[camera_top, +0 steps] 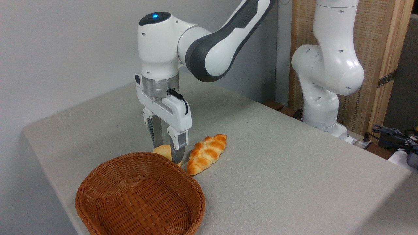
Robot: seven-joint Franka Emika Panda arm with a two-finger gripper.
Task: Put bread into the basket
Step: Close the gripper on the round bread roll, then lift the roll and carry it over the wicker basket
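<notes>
Gripper down over the bun

Fingers straddle the bun, jaws parted, grip not yet sure. Bun sits on the table just behind the basket rim; basket lies at 7 o'clock from it.

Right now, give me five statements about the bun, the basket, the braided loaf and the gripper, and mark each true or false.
1. The basket is empty. True.
2. The bun already lies inside the basket. False: it sits on the table just behind the basket's far rim.
3. The gripper is down at the bun, one finger on either side of it. True, though whether it has closed on the bun cannot be told.
4. The braided loaf is to the left of the bun. False: it lies to the bun's right.
5. The braided loaf is held in the gripper. False: it lies free on the table.
</notes>
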